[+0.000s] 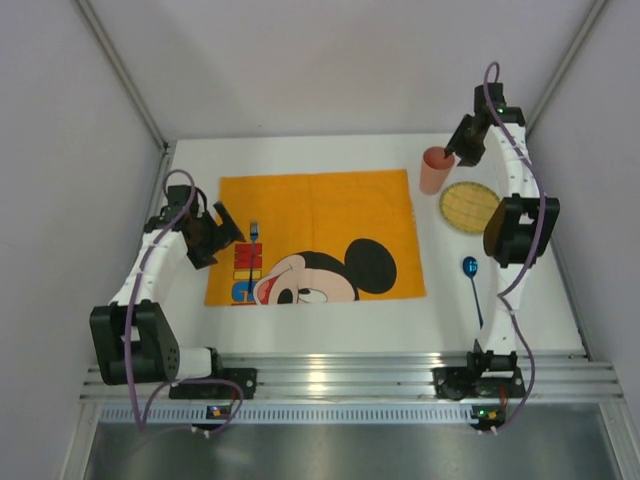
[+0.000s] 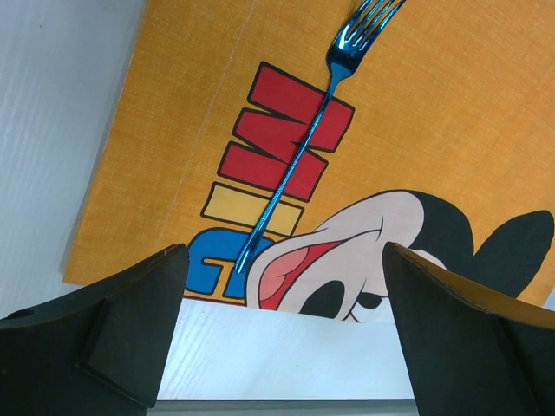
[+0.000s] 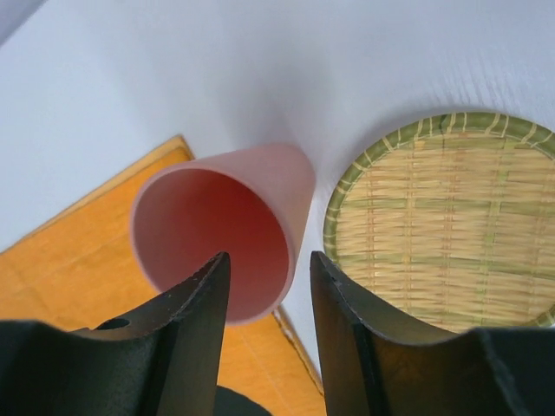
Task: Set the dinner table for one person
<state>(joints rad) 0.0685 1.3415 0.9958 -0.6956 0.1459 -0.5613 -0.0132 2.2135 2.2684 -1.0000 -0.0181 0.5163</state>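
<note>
Your right gripper (image 3: pixel 269 260) straddles the near rim of the pink cup (image 3: pixel 217 208), jaws parted and not pinching, where it stands on the dinner table (image 3: pixel 260 69) beside the orange cloth (image 3: pixel 69 251); it is likely light, thin-walled and slick, so pinch its wall gently.

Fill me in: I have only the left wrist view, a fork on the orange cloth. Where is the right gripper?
Observer: At the pink cup, which stands at the cloth's far right corner.
Operator: Is it gripping the cup?
Observer: It seems not. The right gripper has its jaws apart, one finger on either side of the cup's near wall.
Operator: Anything else out there?
Observer: A bamboo plate and a blue spoon lie on the bare table, right of the cloth.
</note>
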